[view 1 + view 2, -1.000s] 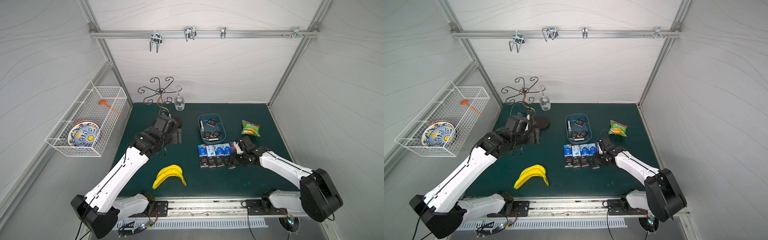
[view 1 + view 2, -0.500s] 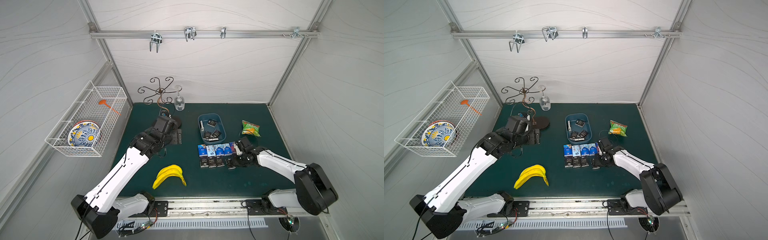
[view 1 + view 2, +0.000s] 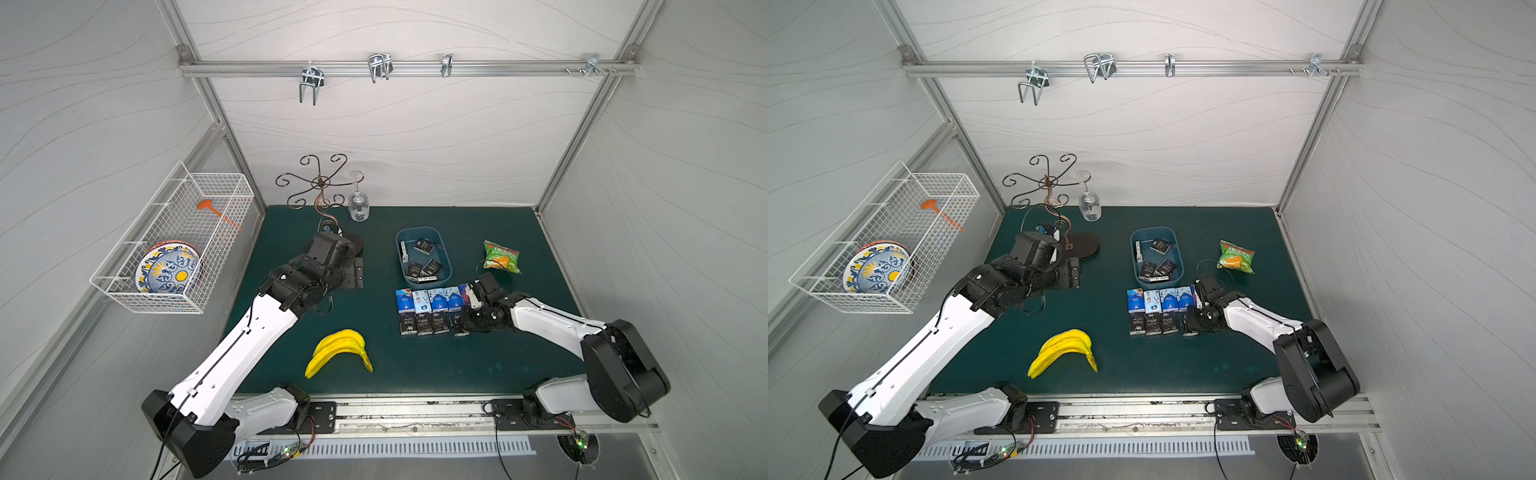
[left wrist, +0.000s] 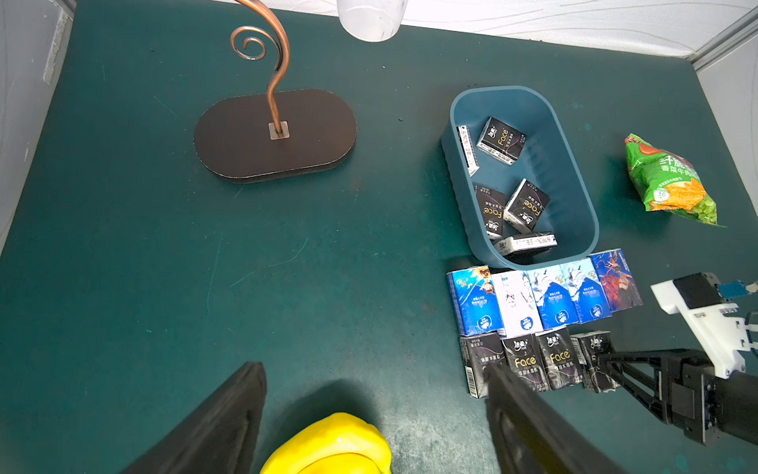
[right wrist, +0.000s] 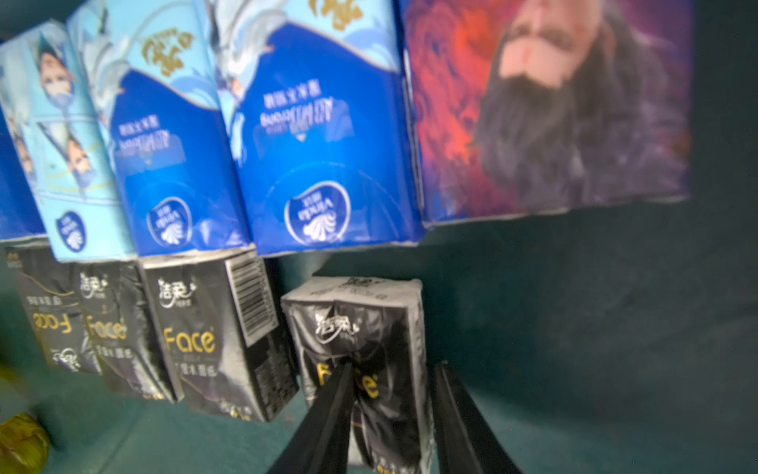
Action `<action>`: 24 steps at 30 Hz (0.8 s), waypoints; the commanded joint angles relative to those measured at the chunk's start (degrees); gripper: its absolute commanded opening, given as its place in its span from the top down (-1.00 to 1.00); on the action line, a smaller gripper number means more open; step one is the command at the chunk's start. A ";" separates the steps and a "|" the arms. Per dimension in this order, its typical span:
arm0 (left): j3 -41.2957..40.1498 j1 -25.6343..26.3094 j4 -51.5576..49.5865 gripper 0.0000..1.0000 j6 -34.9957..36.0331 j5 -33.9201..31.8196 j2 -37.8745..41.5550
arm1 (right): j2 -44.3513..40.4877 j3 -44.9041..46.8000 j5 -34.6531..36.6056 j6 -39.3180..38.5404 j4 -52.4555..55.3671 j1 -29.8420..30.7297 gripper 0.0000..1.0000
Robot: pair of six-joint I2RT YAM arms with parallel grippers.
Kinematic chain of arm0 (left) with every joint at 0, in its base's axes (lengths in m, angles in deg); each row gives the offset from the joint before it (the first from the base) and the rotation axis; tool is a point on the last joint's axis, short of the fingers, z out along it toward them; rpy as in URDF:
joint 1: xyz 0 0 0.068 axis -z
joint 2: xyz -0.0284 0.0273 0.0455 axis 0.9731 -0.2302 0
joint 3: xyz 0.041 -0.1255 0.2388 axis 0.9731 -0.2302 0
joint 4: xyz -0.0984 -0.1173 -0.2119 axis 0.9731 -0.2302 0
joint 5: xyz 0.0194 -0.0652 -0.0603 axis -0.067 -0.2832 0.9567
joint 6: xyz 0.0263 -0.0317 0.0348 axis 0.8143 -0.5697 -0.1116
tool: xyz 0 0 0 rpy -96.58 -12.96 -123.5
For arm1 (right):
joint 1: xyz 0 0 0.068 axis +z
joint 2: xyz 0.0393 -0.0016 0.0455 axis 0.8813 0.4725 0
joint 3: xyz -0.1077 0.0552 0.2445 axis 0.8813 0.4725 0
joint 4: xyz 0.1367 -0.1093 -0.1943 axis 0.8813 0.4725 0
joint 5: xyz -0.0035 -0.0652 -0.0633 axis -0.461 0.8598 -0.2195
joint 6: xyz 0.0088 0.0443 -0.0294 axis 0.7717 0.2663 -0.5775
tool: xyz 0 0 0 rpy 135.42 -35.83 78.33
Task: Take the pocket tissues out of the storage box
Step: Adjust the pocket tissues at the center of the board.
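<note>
The pocket tissues (image 4: 545, 299) are divided between two places. Nine packets are laid out on the table (image 4: 164, 266) just beside the storage box (image 4: 566, 176), on the robot's side of it: a row of five coloured ones touching side by side, and a row of four black ones against that row's near edge. Five packets are left inside the box. One is stood on edge against a wall, one is on its side at the near end, and three are lying loose.

The last black packet (image 5: 369, 320) in the near row is straddled by the right gripper (image 5: 393, 365). In the right wrist view, one finger is pressed into the printed face and the other is set at the outer edge, with the wrapper creased between them. The packet is judged to be pinched while resting on the table. Over the past second the jaws have been narrowed onto it, and the arm has been kept low at the same end of the row. This is read as a re-grip for straightening rather than a release, so the next trip to the box is not yet begun.

The left gripper (image 4: 373, 365) is held wide open and empty above the table, near the banana (image 4: 328, 447) and well apart from the box. The snack bag (image 4: 668, 180) is not involved
</note>
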 commanded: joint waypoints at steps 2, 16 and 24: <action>0.22 -0.16 1.73 -0.75 0.19 -0.44 0.76 | 2.82 -0.09 0.55 0.93 -0.40 -0.38 0.26; 0.86 -0.18 1.40 -0.75 0.37 -0.72 0.04 | 3.25 -1.50 0.04 1.04 -0.79 -0.30 0.25; 1.39 -0.18 0.85 -0.75 0.45 -1.19 0.02 | 3.42 -2.21 -0.65 0.77 -0.88 -0.33 0.21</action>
